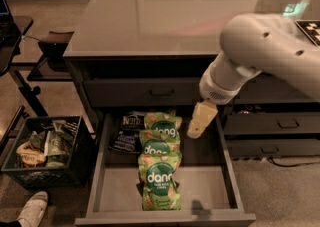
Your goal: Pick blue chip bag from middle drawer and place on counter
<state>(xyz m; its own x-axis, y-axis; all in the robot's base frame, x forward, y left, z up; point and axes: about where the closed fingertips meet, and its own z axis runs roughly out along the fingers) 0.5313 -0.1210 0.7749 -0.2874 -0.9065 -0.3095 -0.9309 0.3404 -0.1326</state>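
Observation:
The middle drawer (220, 171) is pulled open under the counter (165, 11). The blue chip bag (126, 132) lies at the drawer's back left, partly under the green "dang" bags (160, 163), which lie in a row down the drawer's middle. My gripper (198, 121), pale yellow, hangs from the white arm (255, 51) over the back right of the drawer, to the right of the green bags and apart from the blue bag. It holds nothing that I can see.
A black crate (47, 148) full of snacks stands on the floor left of the drawer, with a white shoe (32, 208) below it. Narrower grey drawers with dark handles (280, 123) stand to the right. A black stand (20, 51) is at the far left.

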